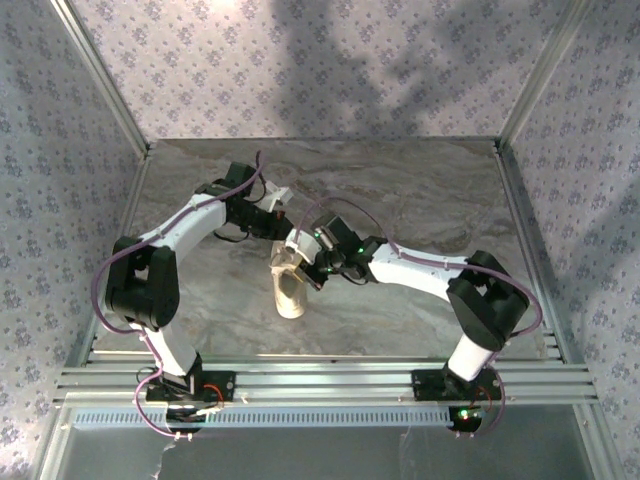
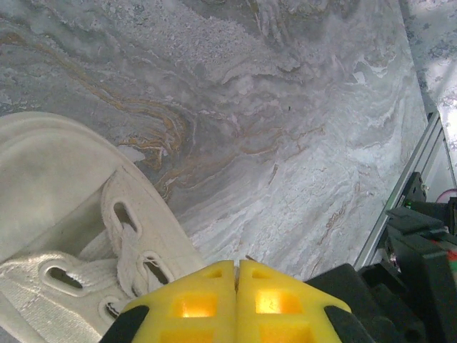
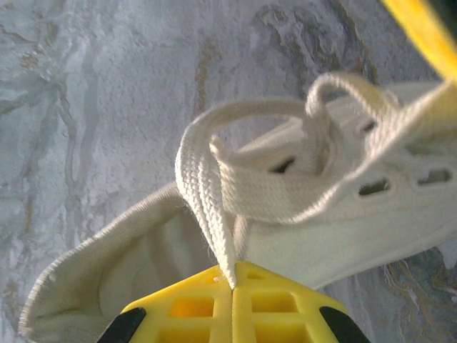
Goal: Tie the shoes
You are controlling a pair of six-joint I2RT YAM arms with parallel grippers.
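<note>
Now a white lace [image 3: 214, 214] is being pinched by the right gripper [image 3: 233, 282], which is closed tight on it. The shoe [image 3: 343, 236] is being seen on the tabletop [image 2: 285, 107], just ahead of that gripper. The left gripper [image 2: 236, 275] is being pressed fully closed beside the shoe.

Both arms crowd over the far end of the sneaker [image 1: 290, 295] mid-table; left gripper [image 2: 236, 266] and right gripper [image 3: 233, 277] sit close together, no way through between them. A lace [image 3: 203, 193] pinched in the right gripper's closed jaws loops back to the shoe, barring that gap. Free table [image 1: 430, 190] far right and along the near edge; walls [image 1: 300, 60] close three sides.
</note>
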